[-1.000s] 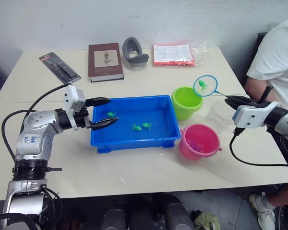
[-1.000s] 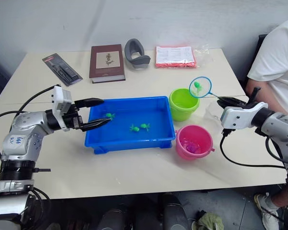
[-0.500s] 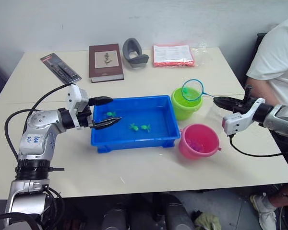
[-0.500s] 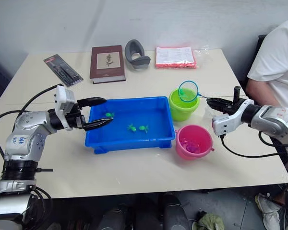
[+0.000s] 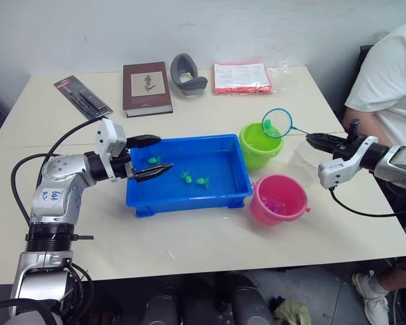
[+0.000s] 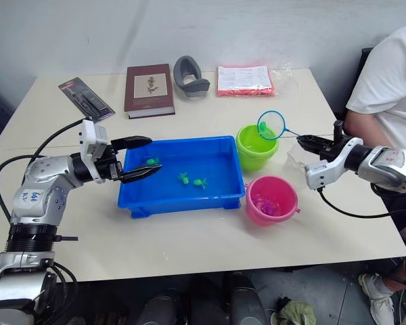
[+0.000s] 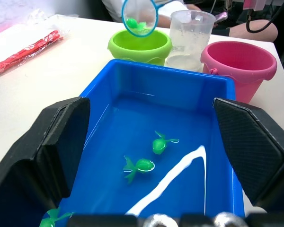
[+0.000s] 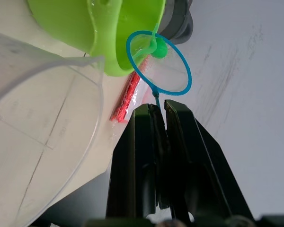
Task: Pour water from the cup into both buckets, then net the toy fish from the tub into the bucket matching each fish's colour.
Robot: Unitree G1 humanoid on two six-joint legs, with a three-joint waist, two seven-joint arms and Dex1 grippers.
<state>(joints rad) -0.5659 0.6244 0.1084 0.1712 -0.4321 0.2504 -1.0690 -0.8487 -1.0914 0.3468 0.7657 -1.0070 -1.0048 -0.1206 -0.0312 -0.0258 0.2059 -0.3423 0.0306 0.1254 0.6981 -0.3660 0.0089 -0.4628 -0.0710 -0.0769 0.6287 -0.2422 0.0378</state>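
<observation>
**Net with green fish held over the green bucket**

Beige tabletop [image 5: 189, 244] against a pale wall, with a person in a white shirt [image 5: 392, 74] seated at its right edge. Centred on it lies the blue tub [image 5: 188, 201], holding three green fish [image 7: 143, 165] in shallow water. Just beside the tub's right end stand the green bucket [image 5: 258, 150], nearer the far edge, and the pink bucket [image 5: 279, 203], nearer the front edge, with pink fish inside. The clear cup [image 7: 189, 35] stands to the right of the two buckets, toward the right edge.

The right gripper [image 5: 316, 139] has its fingers clamped together on the handle of a blue-rimmed net [image 5: 275, 123], which hangs above the green bucket's rim with a green fish [image 8: 157, 48] in it. The left gripper [image 5: 149, 157] hovers over the tub's left end, fingers spread wide apart and holding nothing.

Along the far edge lie a black packet [image 5: 83, 97], a brown book [image 5: 147, 88], a grey holder [image 5: 187, 73] and a red-and-white packet [image 5: 242, 77].
</observation>
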